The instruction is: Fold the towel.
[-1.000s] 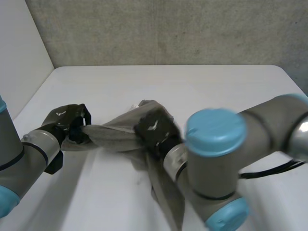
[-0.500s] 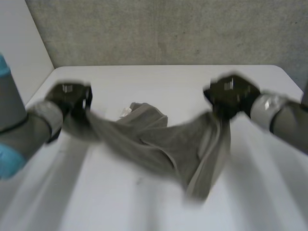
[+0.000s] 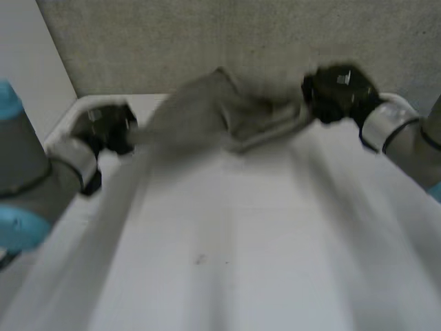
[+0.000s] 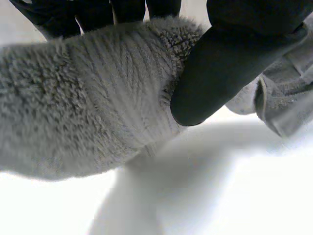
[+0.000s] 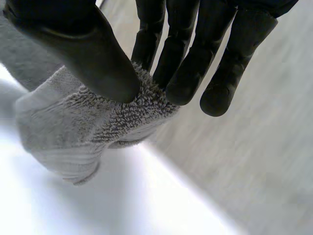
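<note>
The grey towel (image 3: 207, 110) hangs stretched in the air between my two hands, above the far part of the white table (image 3: 227, 248). My left hand (image 3: 110, 127) grips its left end; in the left wrist view the thumb (image 4: 230, 63) presses the bunched towel (image 4: 93, 103) against the fingers. My right hand (image 3: 337, 93) holds the right end higher up; in the right wrist view the thumb (image 5: 83, 46) and fingers (image 5: 186, 63) pinch a corner of the towel (image 5: 98, 122). The middle of the cloth is bunched and crumpled.
A grey wall (image 3: 207, 41) rises right behind the table's far edge, close to the lifted towel. A white side panel (image 3: 27, 83) stands at the left. A small dark speck (image 3: 200, 259) lies on the tabletop.
Both hands have moved apart and up toward the far edge, lifting the towel off the table and stretching it between them. The right hand swung from the centre out to the right.
</note>
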Robot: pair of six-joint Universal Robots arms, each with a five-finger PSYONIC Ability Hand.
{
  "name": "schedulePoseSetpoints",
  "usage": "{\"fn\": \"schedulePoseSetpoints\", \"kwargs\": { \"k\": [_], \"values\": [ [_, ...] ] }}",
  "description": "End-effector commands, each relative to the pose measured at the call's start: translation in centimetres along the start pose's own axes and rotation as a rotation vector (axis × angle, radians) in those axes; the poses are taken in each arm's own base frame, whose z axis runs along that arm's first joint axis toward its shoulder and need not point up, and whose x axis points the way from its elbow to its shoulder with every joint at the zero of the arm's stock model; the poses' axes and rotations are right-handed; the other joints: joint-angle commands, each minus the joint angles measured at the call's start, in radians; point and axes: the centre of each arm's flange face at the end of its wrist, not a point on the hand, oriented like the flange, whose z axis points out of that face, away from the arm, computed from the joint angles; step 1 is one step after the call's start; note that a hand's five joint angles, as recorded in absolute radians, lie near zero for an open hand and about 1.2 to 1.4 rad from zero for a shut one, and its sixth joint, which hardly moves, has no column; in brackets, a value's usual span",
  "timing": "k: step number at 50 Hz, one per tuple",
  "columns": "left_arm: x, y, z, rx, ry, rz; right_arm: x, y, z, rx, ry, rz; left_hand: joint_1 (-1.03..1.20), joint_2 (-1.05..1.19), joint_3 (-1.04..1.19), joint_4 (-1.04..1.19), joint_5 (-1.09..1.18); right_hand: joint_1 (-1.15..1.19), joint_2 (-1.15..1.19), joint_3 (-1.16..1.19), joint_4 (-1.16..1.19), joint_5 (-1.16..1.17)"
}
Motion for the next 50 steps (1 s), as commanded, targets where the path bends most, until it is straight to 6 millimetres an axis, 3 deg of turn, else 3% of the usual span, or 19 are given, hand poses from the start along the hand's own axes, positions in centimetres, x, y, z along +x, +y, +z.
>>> {"fn": "schedulePoseSetpoints", "kwargs": {
  "k": [1, 6, 10, 15, 17, 18, 20, 23, 26, 27, 28, 29, 34, 36, 37, 39, 41, 45, 50],
  "values": [
    [0.3, 7.5, -2.9, -0.218, 0.044, 0.113, -0.9, 7.6, -1.9, -0.360, -0.069, 0.091, 0.206, 0.178, 0.179, 0.177, 0.199, 0.069, 0.100, 0.073, 0.065, 0.071],
    [0.2, 8.3, -3.8, -0.233, 0.051, 0.170, -0.3, 8.4, -2.5, -0.402, -0.031, 0.115, 0.206, 0.178, 0.179, 0.177, 0.199, 0.069, 0.100, 0.073, 0.065, 0.071],
    [0.2, 7.7, -4.0, -0.217, 0.049, 0.180, 0.3, 7.7, -3.0, -0.393, -0.003, 0.122, 0.206, 0.178, 0.179, 0.177, 0.199, 0.069, 0.100, 0.073, 0.065, 0.071],
    [0.1, 3.2, -5.4, -0.065, 0.026, 0.184, 1.8, 5.5, -4.0, -0.350, 0.059, 0.174, 0.206, 0.178, 0.179, 0.177, 0.199, 0.069, 0.100, 0.073, 0.065, 0.071],
    [0.1, 2.2, -5.8, -0.028, 0.024, 0.187, 4.1, 4.3, -4.6, -0.298, 0.140, 0.216, 0.206, 0.178, 0.179, 0.177, 0.199, 0.069, 0.100, 0.073, 0.065, 0.071],
    [0.1, 2.2, -5.8, -0.028, 0.024, 0.187, 4.1, 4.3, -4.6, -0.297, 0.141, 0.216, 0.206, 0.178, 0.179, 0.177, 0.199, 0.069, 0.100, 0.073, 0.065, 0.071],
    [-0.2, 0.6, -6.6, 0.031, 0.010, 0.189, 7.3, 4.2, -4.6, -0.244, 0.254, 0.232, 0.206, 0.178, 0.179, 0.177, 0.199, 0.069, 0.100, 0.073, 0.065, 0.071],
    [-0.4, 0.3, -7.0, 0.048, -0.001, 0.191, 8.7, 4.4, -4.5, -0.221, 0.315, 0.224, 0.206, 0.178, 0.179, 0.177, 0.199, 0.069, 0.100, 0.073, 0.065, 0.071],
    [-0.2, 0.4, -7.1, 0.044, 0.007, 0.193, 10.0, 6.2, -4.0, -0.254, 0.369, 0.219, 0.206, 0.178, 0.179, 0.177, 0.199, 0.069, 0.100, 0.073, 0.065, 0.071],
    [-0.1, 0.6, -7.1, 0.041, 0.014, 0.192, 9.8, 7.4, -3.9, -0.301, 0.366, 0.228, 0.206, 0.178, 0.179, 0.177, 0.199, -0.104, -0.073, -0.100, -0.108, -0.102],
    [-0.1, 0.6, -7.1, 0.041, 0.014, 0.192, 9.1, 8.1, -4.0, -0.351, 0.342, 0.228, 0.206, 0.178, 0.179, 0.177, 0.199, -0.803, -0.773, -0.799, -0.807, -0.802],
    [0.0, 0.9, -7.1, 0.029, 0.014, 0.191, 8.5, 8.5, -4.4, -0.397, 0.323, 0.224, 0.206, 0.178, 0.179, 0.177, 0.199, -1.152, -1.122, -1.148, -1.156, -1.151],
    [0.2, 3.0, -6.0, -0.045, 0.032, 0.187, 7.5, 8.3, -5.2, -0.434, 0.286, 0.201, 0.206, 0.178, 0.179, 0.177, 0.199, -1.152, -1.122, -1.148, -1.156, -1.151],
    [0.2, 3.0, -5.7, -0.047, 0.034, 0.188, 6.6, 7.2, -5.8, -0.418, 0.262, 0.182, 0.206, 0.178, 0.179, 0.177, 0.199, -1.152, -1.122, -1.148, -1.156, -1.151],
    [0.2, 3.0, -5.6, -0.047, 0.034, 0.188, 4.9, 5.6, -6.4, -0.376, 0.208, 0.159, 0.206, 0.178, 0.179, 0.177, 0.199, -1.152, -1.122, -1.148, -1.156, -1.151],
    [0.0, 3.2, -4.8, -0.055, 0.030, 0.186, 4.8, 5.6, -6.4, -0.375, 0.208, 0.158, 0.206, 0.178, 0.179, 0.177, 0.199, -1.152, -1.122, -1.148, -1.156, -1.151],
    [-0.1, 3.1, -4.6, -0.055, 0.027, 0.185, 1.1, 4.2, -7.7, -0.328, 0.081, 0.106, 0.206, 0.178, 0.179, 0.177, 0.199, -1.152, -1.122, -1.148, -1.156, -1.151],
    [-0.2, 3.4, -4.2, -0.064, 0.024, 0.184, -1.6, 4.7, -9.1, -0.343, -0.001, 0.021, 0.206, 0.178, 0.179, 0.177, 0.199, -1.152, -1.122, -1.148, -1.156, -1.151],
    [-0.2, 3.7, -4.1, -0.076, 0.025, 0.183, -2.9, 5.6, -10.3, -0.377, -0.045, -0.059, 0.206, 0.178, 0.179, 0.177, 0.199, -1.152, -1.122, -1.148, -1.156, -1.151]
  ]
}}
